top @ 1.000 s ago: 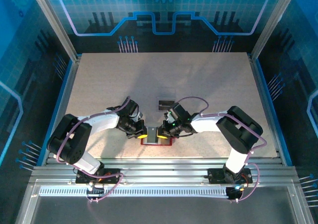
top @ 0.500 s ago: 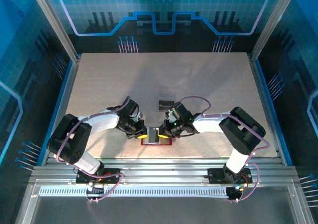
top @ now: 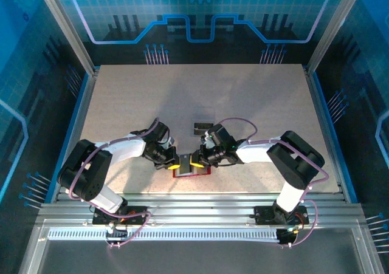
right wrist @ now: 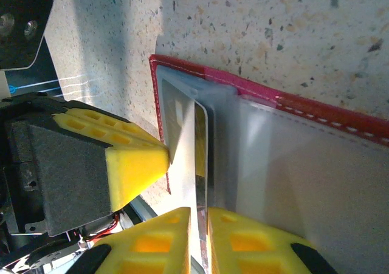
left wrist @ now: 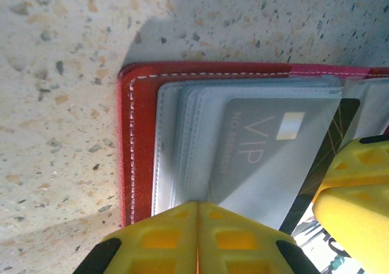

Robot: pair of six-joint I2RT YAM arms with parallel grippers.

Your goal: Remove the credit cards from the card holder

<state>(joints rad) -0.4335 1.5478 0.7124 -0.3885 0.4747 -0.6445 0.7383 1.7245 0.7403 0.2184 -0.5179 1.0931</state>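
Now, table: the speckled beige top is carrying everything, and both arms are working near its 6 o'clock edge.
Left arm: it is reaching in from 8 o'clock toward the holder.
Right arm: it is reaching in from 4 o'clock.
Card holder: dark red, it is lying open and flat at the table's 6 o'clock, with its pale grey pockets facing up.
Left gripper: it is pressing on the holder's 9 o'clock edge, its yellow pads closed tight against each other.
Right gripper: it is coming over the holder from 3 o'clock, its jaws a narrow slit apart and around an edge-on card; which card this is I cannot tell.
Black card: marked VIP, it is sticking out of a pocket at a slant.
Black strip: it is the same card's bare end, the rest looking grey through the pocket.
Loose card: a small dark rectangle, probably a card, is lying flat at the holder's 12 o'clock, apart from it.
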